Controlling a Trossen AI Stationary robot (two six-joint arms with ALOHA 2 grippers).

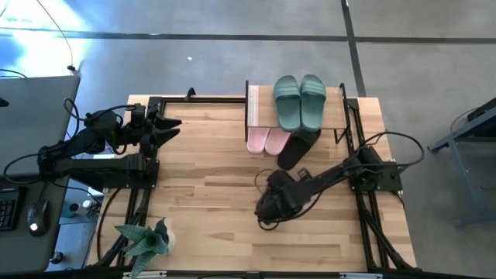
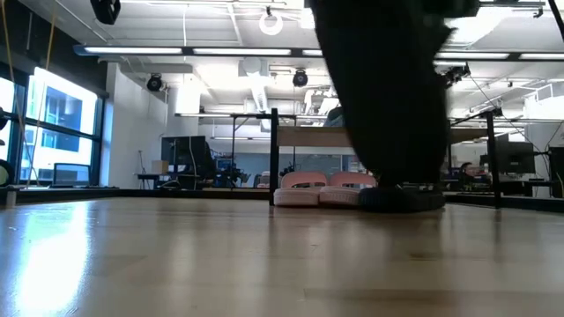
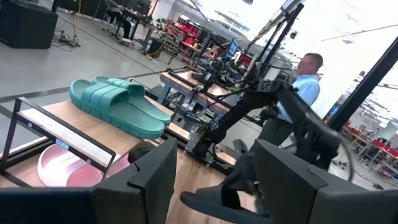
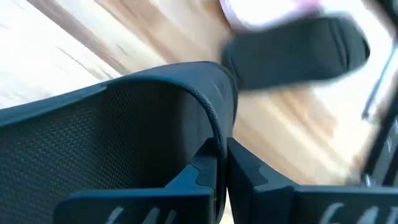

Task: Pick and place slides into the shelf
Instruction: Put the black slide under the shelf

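The shelf (image 1: pixel 296 105) stands at the table's far edge. Two sage green slides (image 1: pixel 299 101) lie on its top board. Two pink slides (image 1: pixel 267 141) sit on the level beneath, and one black slide (image 1: pixel 298 147) lies beside them, its near end sticking out onto the table. My right gripper (image 1: pixel 273 203) is at mid-table, near of the shelf, shut on the second black slide (image 4: pixel 124 130). My left gripper (image 1: pixel 167 128) waits open at the table's left side, facing the shelf. My right gripper pinches a thin curved edge of the black slide (image 4: pixel 214 134) between its two fingers (image 4: pixel 249 171). Which part of the slide that edge belongs to I cannot tell. The slide (image 3: pixel 211 202) hangs steeply tilted from the gripper, lifted clear of the table.
A small potted plant (image 1: pixel 146 242) stands at the table's near left corner. Bare wood lies between the arms and left of the shelf. Black frame rails run along both table sides. A person (image 3: pixel 306 78) stands in the room beyond the table.
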